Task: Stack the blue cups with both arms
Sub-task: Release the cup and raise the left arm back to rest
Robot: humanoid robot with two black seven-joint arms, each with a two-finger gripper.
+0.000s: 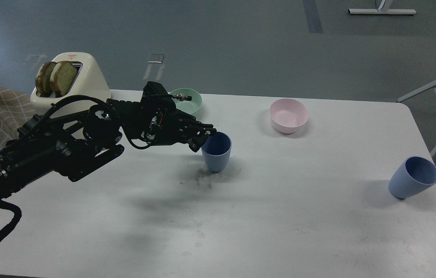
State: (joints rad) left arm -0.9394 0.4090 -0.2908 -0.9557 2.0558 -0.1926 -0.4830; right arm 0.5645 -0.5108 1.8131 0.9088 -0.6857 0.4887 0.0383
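Two blue cups stood upright on the white table [264,216], mouths up, long axes vertical: the centre cup [216,152] and, well apart by the right edge, the right cup [413,177]. The left gripper [204,139] pinched the centre cup's far-left rim, one finger inside. No right arm showed.

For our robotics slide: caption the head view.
Left pincer at the rim of a matte blue plastic tumbler; its twin stands far right on the white table.
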